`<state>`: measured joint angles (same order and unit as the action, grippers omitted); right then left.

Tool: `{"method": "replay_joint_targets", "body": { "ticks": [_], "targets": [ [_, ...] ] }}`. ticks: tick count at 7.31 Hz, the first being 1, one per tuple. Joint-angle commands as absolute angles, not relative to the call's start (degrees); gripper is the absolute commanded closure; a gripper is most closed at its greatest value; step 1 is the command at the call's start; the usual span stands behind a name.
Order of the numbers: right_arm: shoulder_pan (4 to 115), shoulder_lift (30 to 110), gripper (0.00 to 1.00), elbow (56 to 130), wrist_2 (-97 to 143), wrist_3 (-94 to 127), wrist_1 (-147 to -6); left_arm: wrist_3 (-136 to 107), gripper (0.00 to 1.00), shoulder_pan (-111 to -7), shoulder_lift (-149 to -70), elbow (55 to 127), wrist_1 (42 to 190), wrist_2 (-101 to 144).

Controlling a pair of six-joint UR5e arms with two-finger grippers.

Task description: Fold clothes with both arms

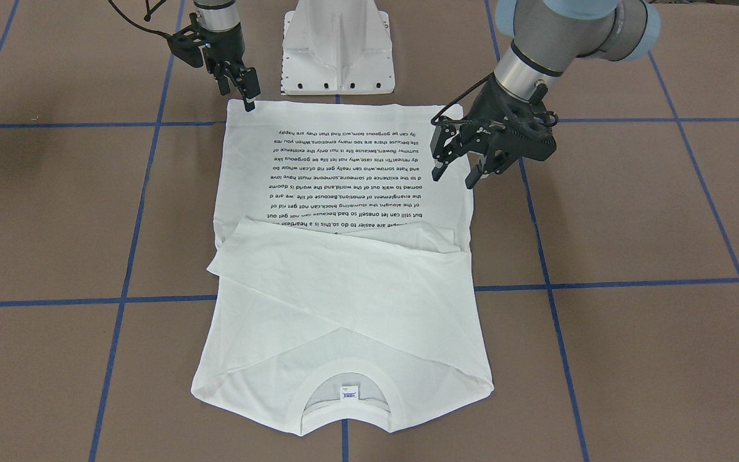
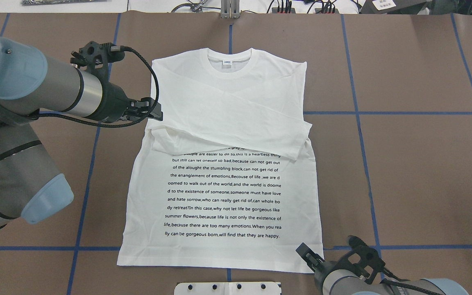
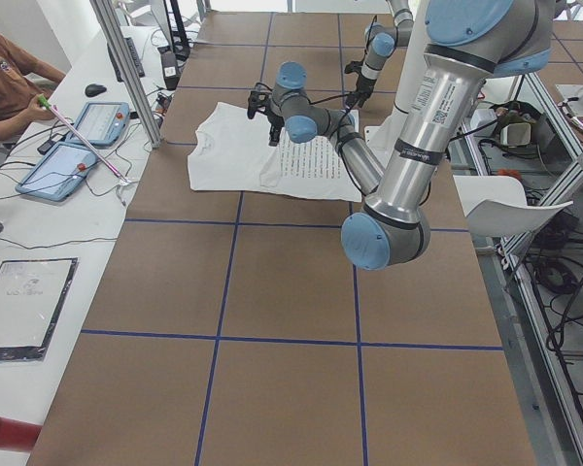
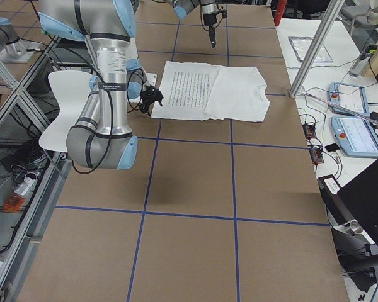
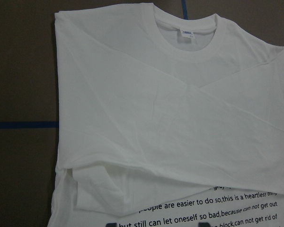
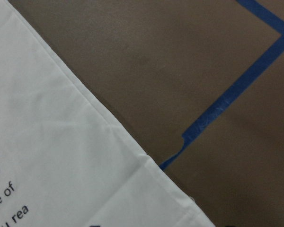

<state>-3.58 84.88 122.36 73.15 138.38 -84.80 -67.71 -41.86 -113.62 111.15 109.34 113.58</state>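
Note:
The white long-sleeved T-shirt (image 2: 228, 192) lies flat on the brown table, text side up, with both sleeves folded across the chest (image 1: 344, 289). Its collar (image 2: 232, 61) and neck label point away from the robot. My left gripper (image 1: 454, 174) hovers open and holds nothing, over the shirt's side edge near the folded sleeve (image 2: 156, 112). My right gripper (image 1: 246, 93) is low at the hem corner nearest the robot (image 2: 309, 256), its fingers apart and nothing between them. The right wrist view shows that hem corner (image 6: 61, 156) lying on the table. The left wrist view shows the collar and crossed sleeves (image 5: 170, 118).
The white pedestal base (image 1: 337, 51) stands just behind the hem. Blue tape lines (image 1: 600, 285) cross the brown table. A side desk with tablets (image 3: 78, 146) and a seated person (image 3: 10, 78) lies beyond the far edge. Metal frame posts (image 4: 309, 56) stand near it.

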Motion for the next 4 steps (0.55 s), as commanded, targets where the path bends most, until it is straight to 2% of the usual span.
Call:
{"method": "replay_joint_targets", "body": {
  "ticks": [1,4],
  "targets": [
    [-3.6,85.0,0.24,121.8,73.2,138.5,-84.8,-67.9,0.34,-41.9,-113.5,111.3,109.2,113.6],
    [-3.4,85.5,0.32,122.1,73.6,138.5,-85.0,-68.0,0.34,-41.9,-113.5,111.3,109.3,113.6]
  ]
}}
